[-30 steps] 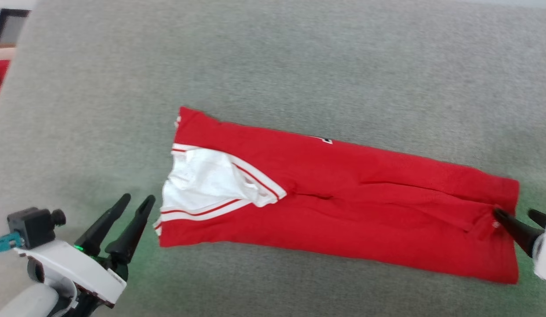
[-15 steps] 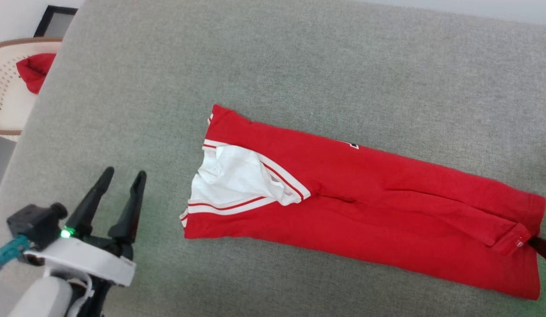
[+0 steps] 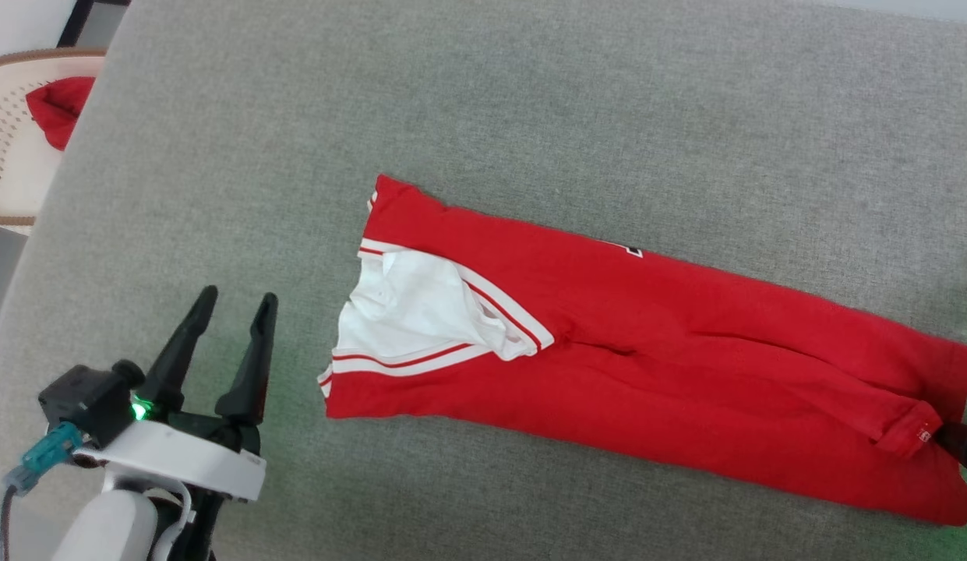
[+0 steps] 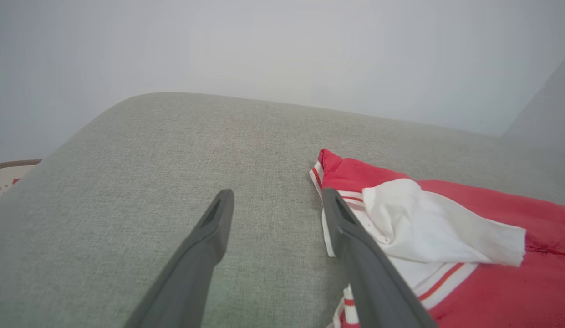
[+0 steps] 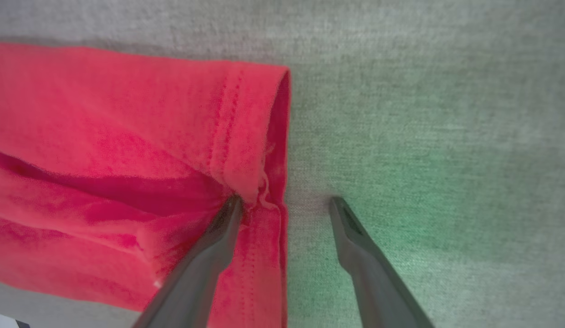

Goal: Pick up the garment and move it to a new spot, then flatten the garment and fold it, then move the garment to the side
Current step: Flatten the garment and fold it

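Two tools, both parted, empty. Garment [image 3: 647, 351]: long folded strip on grey upholstery [image 3: 530, 93], axis left-right. Left tool [image 3: 238, 293] just left of sleeve end; right tool [image 5: 286, 200] straddles hem end.

Left end effector [image 3: 239, 294], right end effector [image 5: 287, 200]: seemingly agape.
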Robot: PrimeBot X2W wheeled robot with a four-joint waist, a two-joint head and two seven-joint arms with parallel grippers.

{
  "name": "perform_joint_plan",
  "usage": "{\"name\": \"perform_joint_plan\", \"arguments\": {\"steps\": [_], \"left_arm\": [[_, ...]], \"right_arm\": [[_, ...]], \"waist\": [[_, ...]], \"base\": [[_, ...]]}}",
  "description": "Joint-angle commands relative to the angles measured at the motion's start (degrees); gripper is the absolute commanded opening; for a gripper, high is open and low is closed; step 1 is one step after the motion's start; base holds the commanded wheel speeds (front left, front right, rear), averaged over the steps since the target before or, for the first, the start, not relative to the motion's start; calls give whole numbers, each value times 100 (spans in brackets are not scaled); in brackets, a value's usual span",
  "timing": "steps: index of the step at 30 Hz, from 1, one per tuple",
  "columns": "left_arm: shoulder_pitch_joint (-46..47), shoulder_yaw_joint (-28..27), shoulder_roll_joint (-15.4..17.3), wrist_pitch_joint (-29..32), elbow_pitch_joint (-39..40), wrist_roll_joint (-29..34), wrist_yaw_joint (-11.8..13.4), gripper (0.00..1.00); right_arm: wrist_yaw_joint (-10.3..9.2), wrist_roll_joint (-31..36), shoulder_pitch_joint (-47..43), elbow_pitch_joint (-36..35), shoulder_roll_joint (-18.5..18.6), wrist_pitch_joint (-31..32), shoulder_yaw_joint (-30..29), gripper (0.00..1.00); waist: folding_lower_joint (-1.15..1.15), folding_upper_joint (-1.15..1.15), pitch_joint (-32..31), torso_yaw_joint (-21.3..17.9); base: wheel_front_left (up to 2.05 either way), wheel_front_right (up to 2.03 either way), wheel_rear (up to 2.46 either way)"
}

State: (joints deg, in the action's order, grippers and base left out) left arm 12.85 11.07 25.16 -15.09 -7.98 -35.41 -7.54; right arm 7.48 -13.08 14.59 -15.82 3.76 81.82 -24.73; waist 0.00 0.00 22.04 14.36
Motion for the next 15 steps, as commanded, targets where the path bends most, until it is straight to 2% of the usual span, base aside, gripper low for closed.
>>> {"name": "perform_joint_plan", "arguments": {"steps": [1,2,3,10,15], "left_arm": [[35,2,-19,-2,-34,-24,13,100],[39,5,-13,-3,-49,-15,13,100],[42,4,-4,-3,-57,4,13,100],[-30,-175,19,-2,-49,31,13,100],[-150,-380,55,-2,59,36,13,100]], "right_arm": [[2,-48,-40,281,-121,-106,175,49],[2,-88,-23,340,-140,-201,206,12],[2,-100,-4,395,-149,-279,217,0],[0,-227,163,581,-109,-768,192,0],[-1,-251,324,457,-76,-1195,19,0]], "waist": [[0,0,12,-2],[0,0,14,-9],[0,0,17,-18],[0,0,4,-203],[0,0,50,-445]], "base": [[0,0,0],[0,0,0],[0,0,0],[0,0,0],[0,0,0]]}}
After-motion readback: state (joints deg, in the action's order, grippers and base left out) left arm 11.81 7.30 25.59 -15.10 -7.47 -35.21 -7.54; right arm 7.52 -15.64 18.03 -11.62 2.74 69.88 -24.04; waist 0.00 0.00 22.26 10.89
